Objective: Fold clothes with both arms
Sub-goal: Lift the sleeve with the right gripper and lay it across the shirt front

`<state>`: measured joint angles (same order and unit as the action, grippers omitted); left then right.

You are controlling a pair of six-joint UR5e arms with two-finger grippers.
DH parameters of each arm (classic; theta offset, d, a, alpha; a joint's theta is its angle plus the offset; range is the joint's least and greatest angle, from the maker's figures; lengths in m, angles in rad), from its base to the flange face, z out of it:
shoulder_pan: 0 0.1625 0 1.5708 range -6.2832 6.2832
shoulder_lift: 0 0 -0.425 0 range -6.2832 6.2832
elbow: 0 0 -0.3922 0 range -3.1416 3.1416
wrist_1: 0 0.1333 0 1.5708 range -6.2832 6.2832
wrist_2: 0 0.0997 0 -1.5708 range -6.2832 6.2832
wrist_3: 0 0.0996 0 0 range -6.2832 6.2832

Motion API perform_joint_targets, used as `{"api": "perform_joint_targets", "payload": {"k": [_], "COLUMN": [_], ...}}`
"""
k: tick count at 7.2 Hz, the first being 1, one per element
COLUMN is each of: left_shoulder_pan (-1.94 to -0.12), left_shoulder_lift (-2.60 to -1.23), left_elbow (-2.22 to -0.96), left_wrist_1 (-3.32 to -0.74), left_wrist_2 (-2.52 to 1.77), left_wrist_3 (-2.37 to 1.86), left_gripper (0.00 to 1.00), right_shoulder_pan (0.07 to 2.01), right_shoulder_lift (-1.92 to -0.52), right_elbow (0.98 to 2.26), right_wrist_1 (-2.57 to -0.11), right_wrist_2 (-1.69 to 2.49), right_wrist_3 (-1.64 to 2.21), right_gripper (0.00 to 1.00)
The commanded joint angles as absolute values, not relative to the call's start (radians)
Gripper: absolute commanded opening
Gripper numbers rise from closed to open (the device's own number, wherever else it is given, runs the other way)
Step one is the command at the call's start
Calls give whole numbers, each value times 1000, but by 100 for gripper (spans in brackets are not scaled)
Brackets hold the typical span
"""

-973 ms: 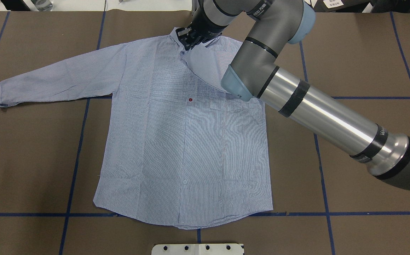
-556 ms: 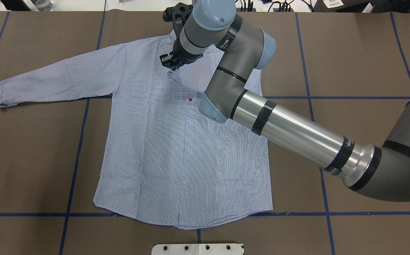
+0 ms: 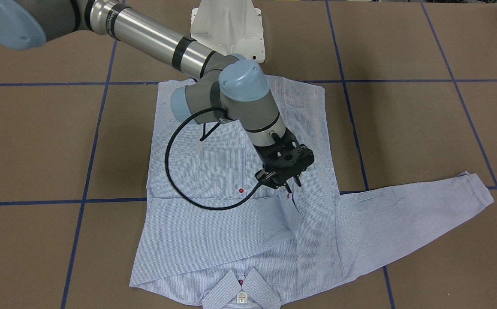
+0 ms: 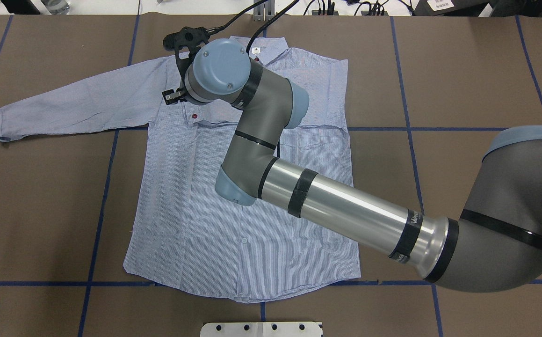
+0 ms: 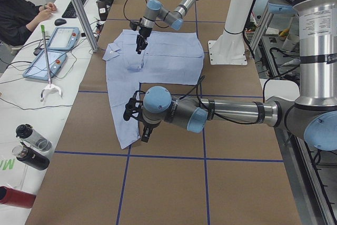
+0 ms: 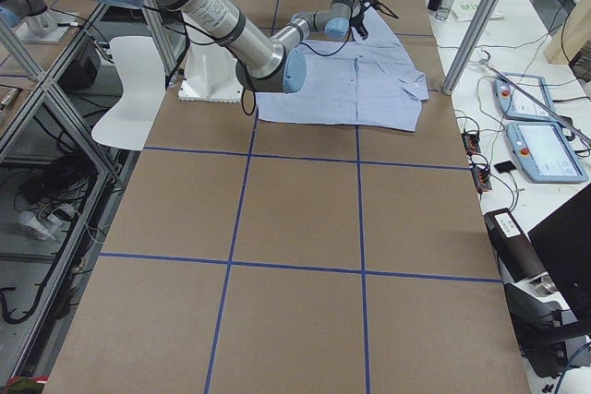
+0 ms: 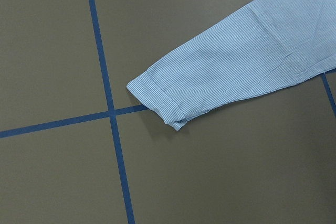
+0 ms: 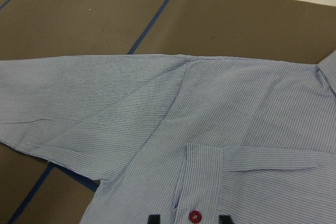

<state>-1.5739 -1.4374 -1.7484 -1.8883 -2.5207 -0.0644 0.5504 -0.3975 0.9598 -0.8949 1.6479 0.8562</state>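
Note:
The light blue striped shirt (image 4: 182, 210) lies flat, front up, collar (image 3: 242, 289) towards the table's far side. Its right sleeve (image 3: 214, 227) is folded across the chest, and the cuff with a red button (image 3: 288, 196) rests near the placket. My right gripper (image 3: 286, 184) hangs just above that cuff, open; in the right wrist view its fingertips (image 8: 153, 217) stand either side of the button (image 8: 195, 215), holding nothing. The other sleeve (image 4: 65, 103) stretches out sideways. My left gripper (image 5: 138, 125) hovers over that sleeve's cuff (image 7: 163, 103); I cannot tell whether it is open or shut.
Blue tape lines (image 4: 97, 196) grid the brown table cover. The white pedestal base (image 3: 227, 25) stands at the robot's edge. A person (image 5: 16, 14) sits at a side table with tablets (image 5: 50, 51) and bottles (image 5: 31, 146). An aluminium post (image 5: 79, 3) stands beside it.
My right gripper has swept from the collar area across the chest towards the robot's left, dragging the sleeve over. The sleeve now lies folded and the collar is uncovered.

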Motion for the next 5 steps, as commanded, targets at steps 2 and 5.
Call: {"api": "perform_joint_targets", "payload": {"k": [2, 5], "left_shoulder_pan": [-1571, -1499], "left_shoulder_lift": [-1440, -1499], "left_elbow": [-1744, -1703], "left_wrist_1": [-1890, -1923], "left_wrist_2": [-2511, -2434], "left_wrist_3": [-66, -226], "left_gripper": [99, 99], "right_shoulder_pan": [529, 621], "right_shoulder_lift": [-402, -426], "right_elbow": [969, 1272], "right_wrist_1": [-899, -1466], "right_wrist_2": [1589, 1852], "right_wrist_3": [911, 953], "right_gripper": [100, 100]}}
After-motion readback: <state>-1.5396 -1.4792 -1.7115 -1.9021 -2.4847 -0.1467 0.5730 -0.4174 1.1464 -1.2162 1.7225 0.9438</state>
